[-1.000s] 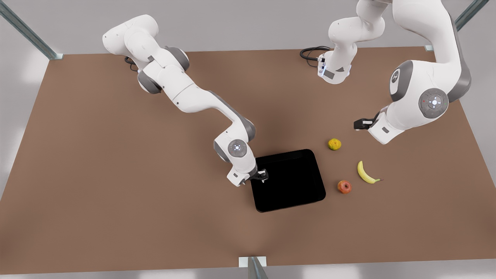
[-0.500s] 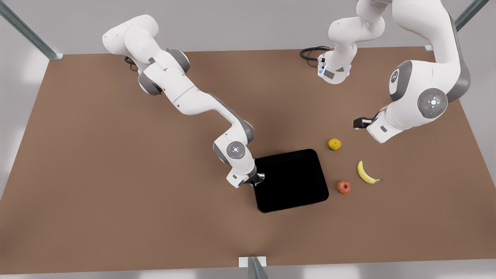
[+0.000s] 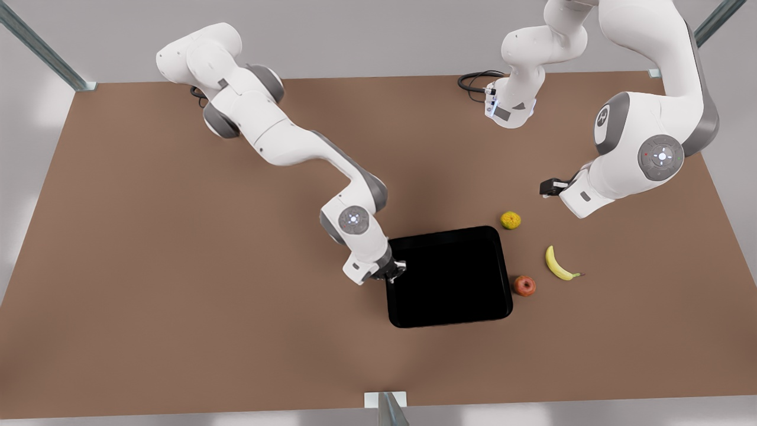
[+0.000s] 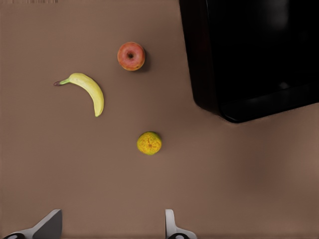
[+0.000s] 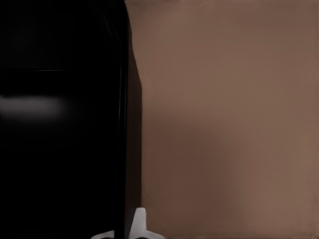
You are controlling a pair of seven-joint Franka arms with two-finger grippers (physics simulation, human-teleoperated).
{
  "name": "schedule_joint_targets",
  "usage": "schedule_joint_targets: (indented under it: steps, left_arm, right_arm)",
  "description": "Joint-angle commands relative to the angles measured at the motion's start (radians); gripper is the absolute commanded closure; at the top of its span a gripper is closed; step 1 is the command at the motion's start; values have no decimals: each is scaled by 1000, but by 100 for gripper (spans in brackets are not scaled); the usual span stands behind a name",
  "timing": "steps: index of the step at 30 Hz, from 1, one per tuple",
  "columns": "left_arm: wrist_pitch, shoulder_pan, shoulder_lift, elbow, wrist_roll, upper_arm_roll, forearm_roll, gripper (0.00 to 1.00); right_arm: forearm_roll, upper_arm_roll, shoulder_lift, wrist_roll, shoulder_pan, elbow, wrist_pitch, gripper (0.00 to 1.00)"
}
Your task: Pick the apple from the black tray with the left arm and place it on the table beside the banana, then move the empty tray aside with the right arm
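The black tray [image 3: 449,278] is held up empty near the middle of the table [image 3: 177,248]. My right gripper [image 3: 395,270] is shut on the tray's rim on the front view's left; the right wrist view shows one white fingertip [image 5: 140,223] just outside that rim [image 5: 122,124]. The apple [image 3: 524,286] sits on the table beside the banana [image 3: 559,264], clear of the tray's other edge. My left gripper [image 3: 547,188] hovers open above the fruit with nothing in it. Its wrist view looks down on the apple [image 4: 131,56], the banana [image 4: 88,91] and a tray corner [image 4: 259,55].
A yellow-green round fruit [image 3: 510,220] lies just past the tray's far corner, also seen from the left wrist [image 4: 149,143]. A black cable [image 3: 473,81] coils at the table's far edge. Metal posts stand at the table's corners and front edge [image 3: 387,408].
The tray has risen off the table and turned a little with my right gripper on its rim; its edge now looks close to the apple in the front view. The left arm has barely moved.
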Motion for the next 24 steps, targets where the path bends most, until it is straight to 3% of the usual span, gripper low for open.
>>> schedule_joint_targets:
  steps: [1, 5, 18, 24]
  left_arm:
    - [-1, 0, -1, 0, 25, -1, 1, 0]
    - [-1, 0, -1, 2, 23, -1, 1, 0]
    - [-4, 0, 1, 10, 23, -1, 1, 0]
    - [-7, 0, 24, 62, 23, 1, -10, 0]
  right_arm:
    - [-8, 4, -30, -21, -16, 0, -103, 100]
    - [-6, 12, -137, -84, -52, -26, -314, 100]
    - [0, 12, -585, -316, -308, -661, -286, 100]
    - [80, 12, -804, -641, -527, -873, -286, 100]
